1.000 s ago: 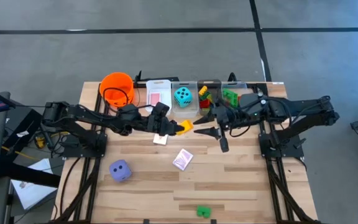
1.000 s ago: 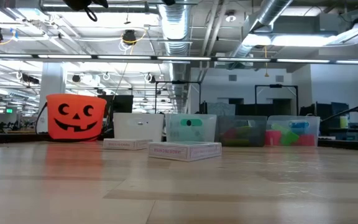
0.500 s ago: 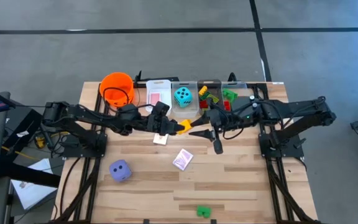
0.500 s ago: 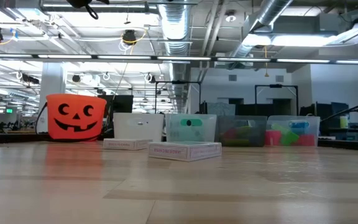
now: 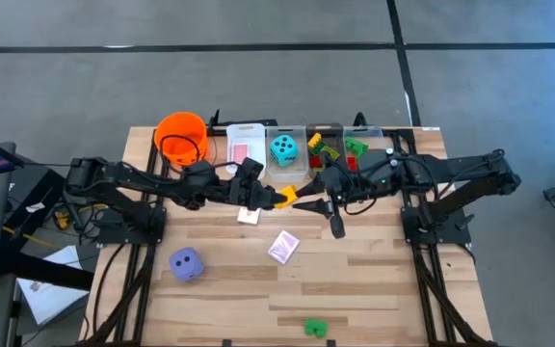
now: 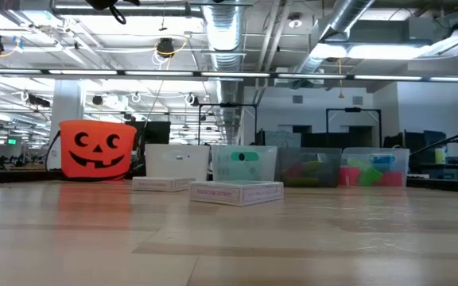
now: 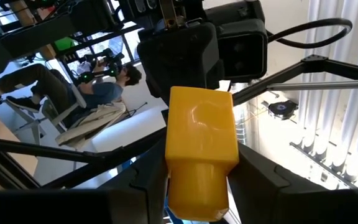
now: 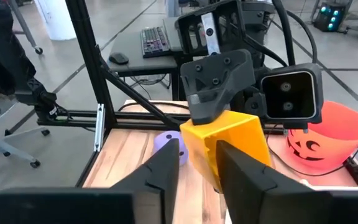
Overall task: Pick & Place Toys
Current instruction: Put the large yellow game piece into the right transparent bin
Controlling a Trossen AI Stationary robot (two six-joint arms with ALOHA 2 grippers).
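A yellow brick [image 5: 286, 196] is held above the table's middle by my left gripper [image 5: 276, 197], which is shut on it. It fills the middle of the left wrist view [image 7: 201, 149] and shows in the right wrist view [image 8: 229, 146]. My right gripper [image 5: 318, 212] is open and faces the left one. Its fingers [image 8: 160, 174] stand close by the brick's free end. A purple die [image 5: 186, 263], pink-backed cards [image 5: 282, 247], a card [image 5: 249, 216] and a green brick [image 5: 314, 328] lie on the table. My left gripper pinches the yellow brick's near end by two opposite sides [image 7: 174, 186] between its two fingers [image 7: 135, 186]. The fingers are about level and point toward the table's right. The brick sticks out past the fingertips, clear of the table. My right gripper may touch the brick; I cannot tell.
Along the far edge stand an orange bucket [image 5: 181, 135], a white bin with a card [image 5: 244, 149], a clear bin with a teal die [image 5: 282, 149] and bins of bricks [image 5: 340, 149]. The low view shows the bucket [image 6: 98, 149] and the cards [image 6: 237, 192].
My right gripper has gone toward the table's left, closer to the yellow brick in my left gripper, and has then kept still. The brick has stayed where it was.
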